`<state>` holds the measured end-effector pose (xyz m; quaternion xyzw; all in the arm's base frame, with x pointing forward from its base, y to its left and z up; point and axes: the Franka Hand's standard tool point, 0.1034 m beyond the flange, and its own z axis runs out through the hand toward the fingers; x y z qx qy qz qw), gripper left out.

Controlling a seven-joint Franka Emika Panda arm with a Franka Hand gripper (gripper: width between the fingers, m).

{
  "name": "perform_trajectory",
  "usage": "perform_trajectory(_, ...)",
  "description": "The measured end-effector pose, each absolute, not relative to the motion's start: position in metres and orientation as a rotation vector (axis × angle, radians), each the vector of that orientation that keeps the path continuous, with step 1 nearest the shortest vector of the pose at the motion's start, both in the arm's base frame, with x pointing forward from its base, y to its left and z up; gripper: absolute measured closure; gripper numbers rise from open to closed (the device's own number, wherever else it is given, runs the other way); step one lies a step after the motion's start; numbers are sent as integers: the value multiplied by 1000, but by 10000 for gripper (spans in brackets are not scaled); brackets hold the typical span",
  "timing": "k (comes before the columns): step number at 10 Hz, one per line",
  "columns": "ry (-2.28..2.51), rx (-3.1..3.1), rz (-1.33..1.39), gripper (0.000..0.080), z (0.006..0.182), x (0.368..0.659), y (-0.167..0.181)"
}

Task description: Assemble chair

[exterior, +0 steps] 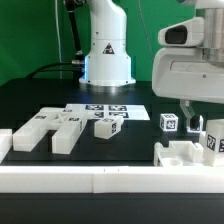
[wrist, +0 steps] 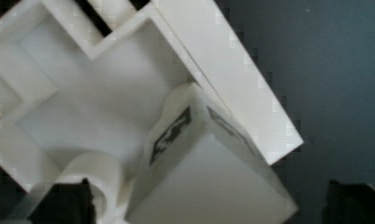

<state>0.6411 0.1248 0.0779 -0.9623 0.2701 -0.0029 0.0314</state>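
Observation:
The chair is in loose matte-white pieces. In the exterior view one piece with two long joined bars lies at the left, a small tagged block [exterior: 108,126] is in the middle, and a tagged cube [exterior: 168,122] is right of it. A notched piece [exterior: 183,153] and a tagged piece [exterior: 212,141] sit at the right by the rail. My gripper [exterior: 192,124] hangs just above them. In the wrist view my gripper [wrist: 210,205] is open, its dark fingers [wrist: 59,205] on either side of a white tagged piece [wrist: 210,160], with gaps on both sides.
A long low white rail [exterior: 100,181] runs along the front of the black table. The marker board [exterior: 105,109] lies flat behind the middle pieces. The robot base [exterior: 107,55] stands at the back, with a green backdrop behind it.

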Motion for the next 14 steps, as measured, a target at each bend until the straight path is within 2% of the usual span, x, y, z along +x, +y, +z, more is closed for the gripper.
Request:
perform_trajectory(8,-254,-3118,-71,150,76,642,126)
perform_trajectory(11,-386,-3107,-72,160,76,642,124)
perform_trajectory(13,-328,-3112,-71,510,76,642,124)
perform_trajectory(14,-329,-3112,-71,511,76,642,124)
